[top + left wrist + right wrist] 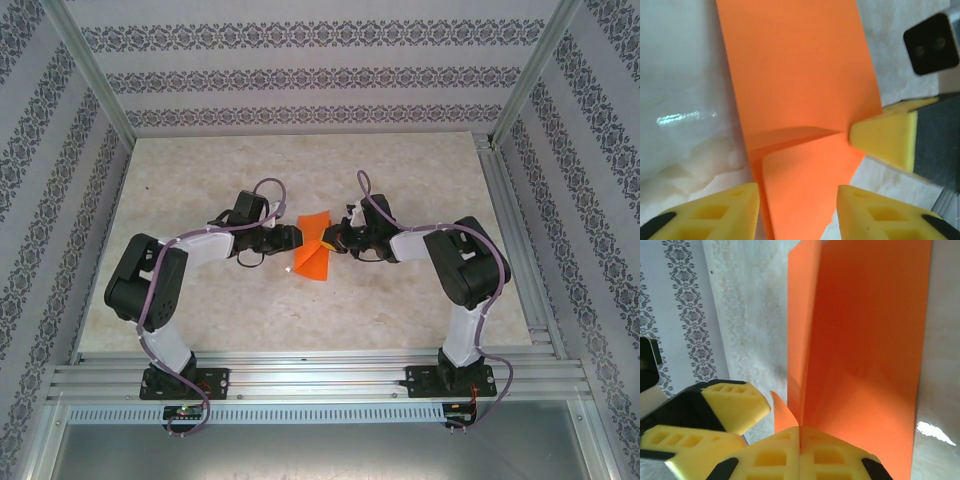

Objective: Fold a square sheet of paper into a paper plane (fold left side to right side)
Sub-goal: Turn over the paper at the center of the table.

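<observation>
Pale marbled worktop (200,170) between patterned walls carries the sheet of paper (313,245), creased more than once with one flap standing up. It has no dart shape yet, so most folds seem left to do. On its edge the right fingers (780,457) are pinched shut, while the left fingers (735,210) stand open, straddling its near corner without gripping.

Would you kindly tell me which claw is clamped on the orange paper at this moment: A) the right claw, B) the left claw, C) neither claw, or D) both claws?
A: the right claw has its fingers pressed together on the edge of the paper, while the left claw stands open with the paper lying between its fingers.
</observation>
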`<state>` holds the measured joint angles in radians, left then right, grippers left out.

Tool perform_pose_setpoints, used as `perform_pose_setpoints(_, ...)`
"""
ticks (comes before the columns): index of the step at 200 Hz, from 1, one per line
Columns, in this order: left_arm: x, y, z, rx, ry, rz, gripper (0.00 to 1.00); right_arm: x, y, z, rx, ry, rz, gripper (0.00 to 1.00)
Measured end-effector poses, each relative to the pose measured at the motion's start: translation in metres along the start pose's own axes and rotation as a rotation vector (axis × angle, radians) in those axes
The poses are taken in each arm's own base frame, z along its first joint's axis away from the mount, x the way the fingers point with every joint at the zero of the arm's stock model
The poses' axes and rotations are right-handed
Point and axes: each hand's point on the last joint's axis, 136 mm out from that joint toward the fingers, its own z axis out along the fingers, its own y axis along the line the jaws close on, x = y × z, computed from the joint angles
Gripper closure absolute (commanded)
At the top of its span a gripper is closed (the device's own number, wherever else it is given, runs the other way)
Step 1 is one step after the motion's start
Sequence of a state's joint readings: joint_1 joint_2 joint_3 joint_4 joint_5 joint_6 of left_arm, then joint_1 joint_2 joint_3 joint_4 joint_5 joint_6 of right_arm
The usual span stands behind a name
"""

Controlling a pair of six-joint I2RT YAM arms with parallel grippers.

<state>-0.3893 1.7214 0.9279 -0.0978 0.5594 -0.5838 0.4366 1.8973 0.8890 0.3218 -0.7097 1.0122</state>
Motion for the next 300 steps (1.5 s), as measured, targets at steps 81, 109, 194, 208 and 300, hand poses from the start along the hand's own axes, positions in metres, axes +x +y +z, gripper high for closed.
perform_pose_setpoints(81, -0.002, -0.033, -0.078, 0.322, -0.168, -0.155, 0.00, -0.010, 0.090, -0.054, -0.158, -0.086, -0.168, 1.00)
perform_pose_setpoints(109, 0.001, -0.052, -0.080, 0.408, -0.150, -0.178, 0.00, -0.009, 0.101, -0.058, -0.194, -0.085, -0.163, 1.00)
perform_pose_setpoints(194, 0.016, -0.089, -0.055, 0.526, -0.039, -0.211, 0.46, -0.008, 0.128, -0.070, -0.281, -0.085, -0.135, 1.00)
perform_pose_setpoints(208, 0.014, -0.093, -0.057, 0.539, -0.047, -0.200, 0.58, -0.008, 0.128, -0.070, -0.280, -0.084, -0.135, 1.00)
perform_pose_setpoints(300, 0.012, -0.095, -0.060, 0.519, -0.065, -0.153, 1.00, -0.005, 0.117, -0.068, -0.233, -0.075, -0.129, 0.82)
